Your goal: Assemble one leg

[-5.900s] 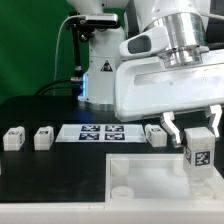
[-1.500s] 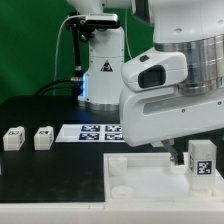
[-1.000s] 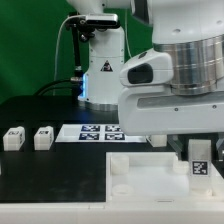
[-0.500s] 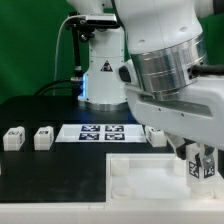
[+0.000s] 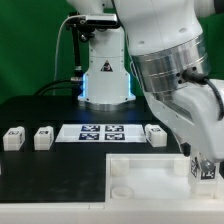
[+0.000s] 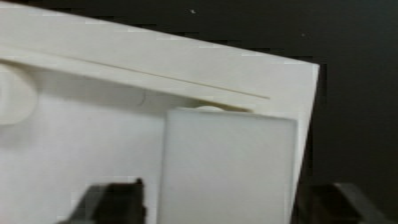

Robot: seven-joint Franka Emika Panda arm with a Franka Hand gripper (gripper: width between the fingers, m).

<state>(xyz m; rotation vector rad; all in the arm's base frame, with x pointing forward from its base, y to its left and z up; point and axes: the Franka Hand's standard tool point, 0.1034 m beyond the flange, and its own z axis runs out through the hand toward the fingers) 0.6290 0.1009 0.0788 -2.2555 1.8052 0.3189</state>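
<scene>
Happening: arm is down over the white tray piece, at its corner on the exterior view's right, w/ the leg between the fingers. Looks to me like the seating/screw-in step.
Leg: upright, tag facing the exterior cam. Wrist view puts it just beside a small rounded bump under the tray rim, prob the mount point. Touching the tray or not: can't tell.
Fingers: gripper straddles the leg, one dark finger each side. Thin dark gaps seem to show, so it's slack, not clamped.
Spares: first spare leg and second spare leg sit on the black tabletop at the exterior view's left. Third spare leg is just beside the marker board.
Doing it well: line the leg's axis up w/ the mount before any turn. Keep it square to the tray, push down lightly, turn in short bites and regrip.
Risk: a tilted start could jam or cross-thread. Tray isn't visibly pinned, so side force prob shifts it.
</scene>
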